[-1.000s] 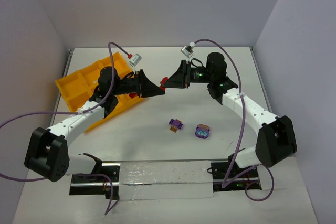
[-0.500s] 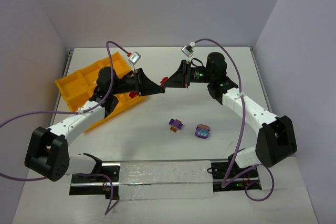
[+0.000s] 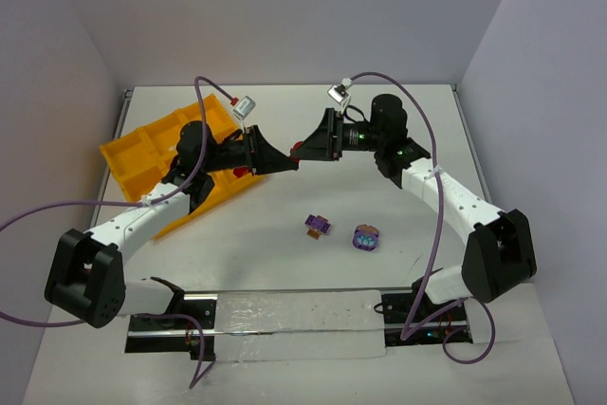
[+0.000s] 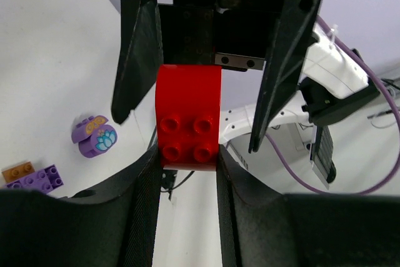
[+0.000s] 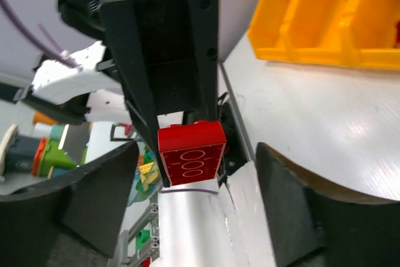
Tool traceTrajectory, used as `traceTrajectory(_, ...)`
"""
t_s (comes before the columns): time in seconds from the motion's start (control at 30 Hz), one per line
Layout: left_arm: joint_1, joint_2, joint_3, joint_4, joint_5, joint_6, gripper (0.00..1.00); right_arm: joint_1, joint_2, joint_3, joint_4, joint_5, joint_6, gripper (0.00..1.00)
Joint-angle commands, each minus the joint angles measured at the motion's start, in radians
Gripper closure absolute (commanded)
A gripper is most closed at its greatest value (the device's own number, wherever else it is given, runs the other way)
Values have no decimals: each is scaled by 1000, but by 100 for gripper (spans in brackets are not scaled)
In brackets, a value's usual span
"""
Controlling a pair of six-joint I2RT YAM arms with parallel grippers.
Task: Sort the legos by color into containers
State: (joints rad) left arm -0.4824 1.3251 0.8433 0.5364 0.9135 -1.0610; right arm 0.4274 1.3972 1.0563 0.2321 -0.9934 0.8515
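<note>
Overhead: left gripper [image 3: 283, 160] and right gripper [image 3: 302, 150] meet tip to tip above the table [image 3: 285, 272], beside the yellow tray [image 3: 133, 154].
Left wrist only: red brick [image 4: 188, 117] shows four studs and is pinched between the left gripper's fingers [image 4: 140, 204].
Right wrist only: the brick's underside shows; the right gripper's fingers [image 5: 100, 198] are spread wide, clear of it.
Purple legos [image 3: 319, 226]: two lie on the table, apart from the tray.

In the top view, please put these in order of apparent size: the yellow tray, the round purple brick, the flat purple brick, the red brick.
1. yellow tray, by far the largest.
2. round purple brick and flat purple brick: look about alike, not ranked.
3. red brick: smallest as seen, but mostly hidden, so unsure.
</note>
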Motion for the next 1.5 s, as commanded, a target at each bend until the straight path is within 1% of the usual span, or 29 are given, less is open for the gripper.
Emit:
traceTrajectory(0.0,7,-48,7,-96,-58,91,100,-17,-35,84,-192,102,-115,10)
traceTrajectory(0.07,13,-53,7,-120,-64,105,100,-33,-47,101,-244,120,-145,8)
traceTrajectory(0.2,31,-68,16,-179,-86,135,100,-84,-72,118,-335,165,-183,7)
traceTrajectory(0.27,52,-77,33,-247,-106,182,100,-128,-89,133,-434,220,-229,7)
traceTrajectory(0.33,69,-90,51,-312,-129,216,100,-164,-109,141,-491,264,-257,6)
traceTrajectory(0.37,84,-98,70,-386,-159,245,100,-190,-122,145,-533,303,-277,6)
traceTrajectory(0.4,103,-103,92,-501,-221,281,100,-212,-137,144,-573,360,-296,6)
traceTrajectory(0.47,132,-97,170,-701,-393,347,100,-243,-168,130,-631,468,-328,6)
traceTrajectory(0.5,136,-80,202,-773,-490,377,100,-263,-180,121,-641,494,-334,6)
traceTrajectory(0.53,136,-71,224,-823,-647,390,100,-268,-196,104,-650,526,-343,6)
traceTrajectory(0.57,136,-53,252,-875,-760,399,100,-273,-205,91,-655,547,-348,5)
traceTrajectory(0.6,136,-29,284,-927,-845,404,100,-278,-211,82,-657,561,-350,5)
traceTrajectory(0.63,136,2,315,-960,-889,407,100,-279,-215,76,-657,563,-351,5)
traceTrajectory(0.93,134,222,446,-1008,-1136,441,100,-280,-233,21,-648,549,-340,5)
traceTrajectory(1.1,134,310,487,-1015,-1194,446,100,-280,-228,16,-656,540,-345,5)
traceTrajectory(1.2,133,344,508,-1023,-1198,451,99,-280,-225,18,-654,536,-345,5)
traceTrajectory(1.3,130,356,504,-1013,-1177,456,68,-279,-227,18,-654,532,-345,5)
traceTrajectory(1.33,128,354,501,-1010,-1175,460,60,-279,-227,15,-653,530,-348,5)
traceTrajectory(1.37,127,351,499,-1007,-1174,463,53,-279,-227,13,-652,529,-350,5)
traceTrajectory(1.47,123,342,500,-1017,-1181,464,37,-279,-229,7,-654,522,-351,5)
